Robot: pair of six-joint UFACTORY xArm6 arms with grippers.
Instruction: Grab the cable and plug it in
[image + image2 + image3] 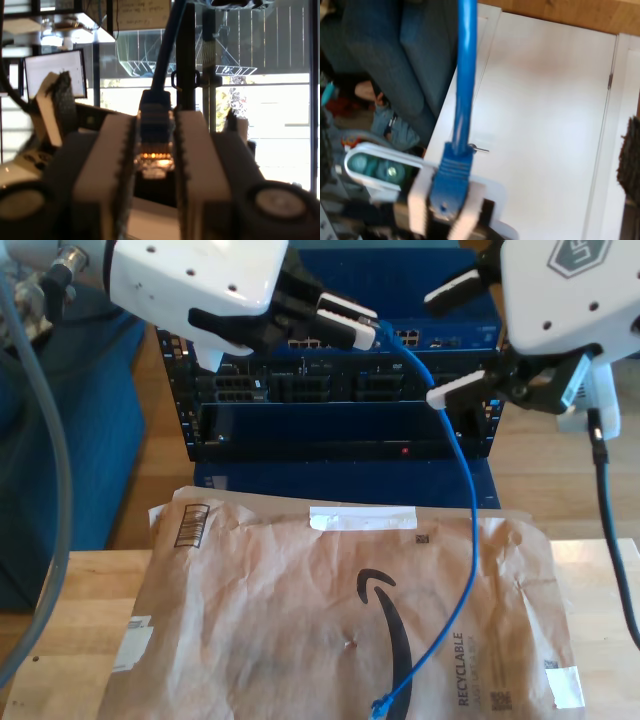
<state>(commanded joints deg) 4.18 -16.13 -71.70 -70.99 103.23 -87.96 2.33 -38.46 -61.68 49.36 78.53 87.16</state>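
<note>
Rack (340,390) behind — one gripper pinches cable (455,455).

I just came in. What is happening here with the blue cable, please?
My first gripper is shut on a plug of the blue cable. My second gripper is open. In the exterior view an arm holds one end before the network rack, not yet plugged in; the other plug lies on the paper envelope.
</note>
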